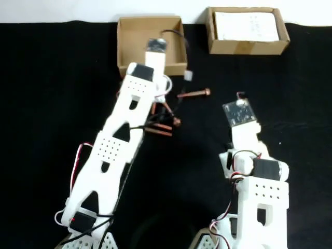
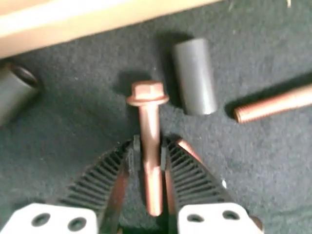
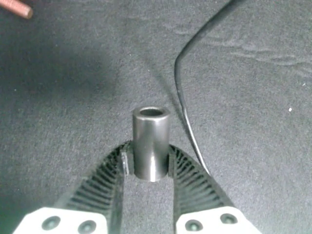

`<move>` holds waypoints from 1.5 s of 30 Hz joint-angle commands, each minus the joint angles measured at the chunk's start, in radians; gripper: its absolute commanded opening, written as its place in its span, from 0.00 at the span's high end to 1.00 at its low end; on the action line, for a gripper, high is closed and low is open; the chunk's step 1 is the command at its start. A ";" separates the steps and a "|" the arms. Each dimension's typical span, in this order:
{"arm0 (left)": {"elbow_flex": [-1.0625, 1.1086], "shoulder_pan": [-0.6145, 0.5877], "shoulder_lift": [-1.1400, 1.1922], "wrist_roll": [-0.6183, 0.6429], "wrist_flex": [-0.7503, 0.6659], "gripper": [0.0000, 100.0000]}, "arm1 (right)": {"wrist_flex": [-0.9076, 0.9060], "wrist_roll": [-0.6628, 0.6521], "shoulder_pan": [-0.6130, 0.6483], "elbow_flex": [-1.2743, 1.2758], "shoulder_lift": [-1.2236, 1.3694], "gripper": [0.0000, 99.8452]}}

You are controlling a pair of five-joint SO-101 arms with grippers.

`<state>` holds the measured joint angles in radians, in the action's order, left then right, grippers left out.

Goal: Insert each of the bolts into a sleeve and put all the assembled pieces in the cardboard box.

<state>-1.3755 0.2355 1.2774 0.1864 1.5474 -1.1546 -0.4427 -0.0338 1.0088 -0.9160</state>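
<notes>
I get bright light from above: the white strip (image 1: 52,10) along the top of the high view glares, and soft shadows sit beside the bolt (image 2: 149,122) and sleeve (image 2: 195,75).

Black cloth-covered table (image 1: 46,78), white strip (image 1: 52,10) along its far edge

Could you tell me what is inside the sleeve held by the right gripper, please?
The sleeve, upright in the right gripper, shows an open, dark bore with nothing sticking out. Its walls hide the bore's lower part.

No lettering or numbers can be read
</notes>
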 commanded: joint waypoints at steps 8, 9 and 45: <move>-0.036 -0.005 -0.015 -0.014 0.083 0.99 | -0.001 -0.003 -0.002 -0.068 -0.008 0.99; -0.038 -0.005 -0.018 -0.020 0.101 0.99 | -0.024 -0.003 -0.002 -0.102 -0.010 0.99; 2.272 -0.061 -1.573 -0.247 -0.540 0.97 | -0.341 0.118 -0.007 -0.335 -0.007 0.99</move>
<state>0.8385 0.1895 -0.3076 -0.0667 1.1070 -1.5244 -0.3291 -0.0338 0.7035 -0.9160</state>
